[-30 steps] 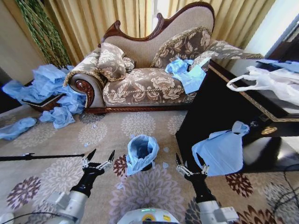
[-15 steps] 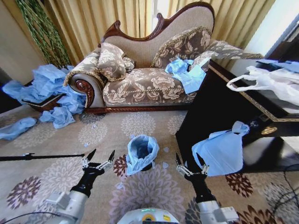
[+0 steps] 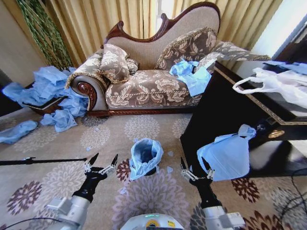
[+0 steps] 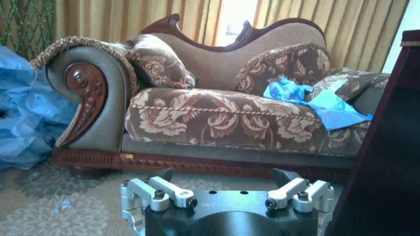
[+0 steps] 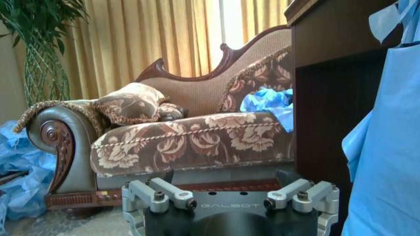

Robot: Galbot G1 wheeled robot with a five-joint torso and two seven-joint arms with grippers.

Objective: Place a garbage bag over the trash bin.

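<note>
The trash bin is standing on the carpet in front of the sofa, with the garbage bag draped over its top and hanging down its sides. The left gripper is hovering just to the bin's left, fingers spread apart and empty. The right gripper is hovering to its right, fingers likewise apart, near a blue bag hanging from the dark bench.

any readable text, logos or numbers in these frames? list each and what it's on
"GALBOT": embossed on the dark body of the right gripper, between its finger mounts, in the right wrist view.
The matching spot on the left gripper shows no legible text.
Nothing readable on the garbage bag, sofa or dark cabinet.
</note>
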